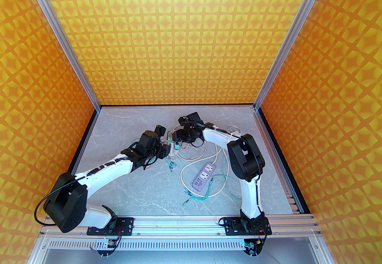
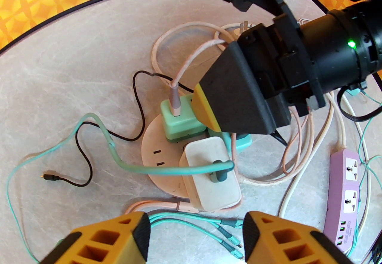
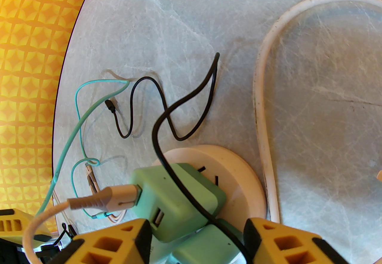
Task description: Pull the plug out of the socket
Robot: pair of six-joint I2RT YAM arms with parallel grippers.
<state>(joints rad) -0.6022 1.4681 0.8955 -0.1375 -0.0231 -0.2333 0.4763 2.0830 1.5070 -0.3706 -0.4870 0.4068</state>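
A round pink socket (image 2: 155, 149) lies on the marble table with three plugs in it. The white plug (image 2: 209, 179) carries a teal cable. A green plug (image 3: 176, 197) carries a pink cable. A second green plug (image 3: 209, 245), with a black cable, sits beside it. My left gripper (image 2: 194, 236) hangs open just short of the white plug, nothing between its fingers. My right gripper (image 3: 195, 239) is open, its yellow fingers straddling the green plugs from above. Whether they touch, I cannot tell. In the top view both grippers (image 1: 168, 149) (image 1: 176, 137) meet over the socket.
A purple power strip (image 2: 343, 191) (image 1: 204, 177) lies to the right among loops of white cord (image 3: 262, 113) and thin teal cables (image 1: 206, 194). A loose black cable (image 2: 83, 152) and teal cable ends trail to the left. Patterned walls enclose the table.
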